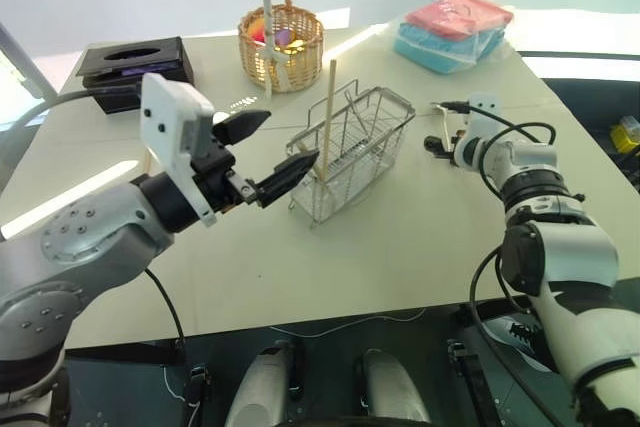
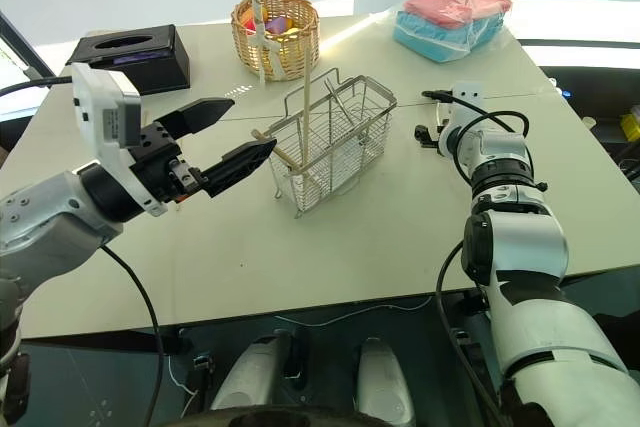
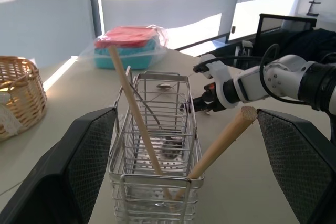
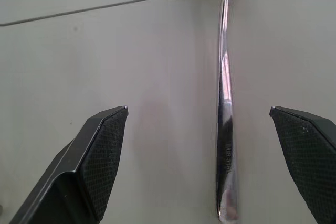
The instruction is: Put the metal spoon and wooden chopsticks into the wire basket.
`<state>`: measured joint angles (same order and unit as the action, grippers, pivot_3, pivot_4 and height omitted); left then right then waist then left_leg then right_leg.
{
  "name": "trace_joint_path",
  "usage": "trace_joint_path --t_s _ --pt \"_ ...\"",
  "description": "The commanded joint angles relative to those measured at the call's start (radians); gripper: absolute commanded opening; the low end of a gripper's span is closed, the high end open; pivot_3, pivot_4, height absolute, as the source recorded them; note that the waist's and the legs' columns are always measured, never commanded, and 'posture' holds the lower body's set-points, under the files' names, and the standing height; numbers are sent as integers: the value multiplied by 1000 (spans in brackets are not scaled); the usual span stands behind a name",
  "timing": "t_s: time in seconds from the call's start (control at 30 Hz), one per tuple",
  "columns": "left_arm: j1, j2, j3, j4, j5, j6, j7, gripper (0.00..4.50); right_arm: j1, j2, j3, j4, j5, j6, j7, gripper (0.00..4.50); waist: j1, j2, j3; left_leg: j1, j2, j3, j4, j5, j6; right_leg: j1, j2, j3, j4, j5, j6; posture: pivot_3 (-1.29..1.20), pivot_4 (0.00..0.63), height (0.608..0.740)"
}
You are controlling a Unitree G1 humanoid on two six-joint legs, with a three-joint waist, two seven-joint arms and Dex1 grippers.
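Nearest the head camera, the left gripper (image 1: pixel 268 155) is held raised over the table (image 1: pixel 400 247), forearm angled across toward the wire basket (image 1: pixel 352 152); its two black fingers stand wide apart and hold nothing, their tips just short of the basket's near end. Judged from this pose, the left arm is standing by close to the basket.

Standing mid-table, the wire basket already contains both wooden chopsticks (image 3: pixel 137 124): one stands nearly upright well above the rim, the other leans out over the near corner toward the left gripper. Each rests against the wire walls because it is longer than the basket is tall.

To the right of the basket, the right gripper (image 2: pixel 440 122) reaches forward and down to the table surface. Its fingers are spread wide and hold nothing.

Lying flat on the table, the metal spoon (image 4: pixel 226 129) has its handle between the right gripper's fingers, nearer one finger than the other. The remaining step appears to be closing on this handle.
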<state>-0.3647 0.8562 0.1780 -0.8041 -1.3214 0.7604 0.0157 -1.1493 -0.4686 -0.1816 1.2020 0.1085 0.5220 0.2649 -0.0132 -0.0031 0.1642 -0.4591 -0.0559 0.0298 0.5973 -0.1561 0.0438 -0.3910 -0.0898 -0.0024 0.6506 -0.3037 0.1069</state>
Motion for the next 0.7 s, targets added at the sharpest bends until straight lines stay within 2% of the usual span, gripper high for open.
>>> trace_joint_path --t_s 0.03,0.7 --pt "3 17 41 -40 -17 -14 18 4500 -50 -5 -12 9 2 -14 7 4482 0 0 0 0 0 0 0 0 0 0 0 0 0 0 0 0 150 740" --pt "36 37 56 -61 -50 -26 62 4500 -52 3 -50 22 27 12 31 4482 -1 0 0 0 0 0 0 -1 0 0 0 0 0 0 0 0 150 740"
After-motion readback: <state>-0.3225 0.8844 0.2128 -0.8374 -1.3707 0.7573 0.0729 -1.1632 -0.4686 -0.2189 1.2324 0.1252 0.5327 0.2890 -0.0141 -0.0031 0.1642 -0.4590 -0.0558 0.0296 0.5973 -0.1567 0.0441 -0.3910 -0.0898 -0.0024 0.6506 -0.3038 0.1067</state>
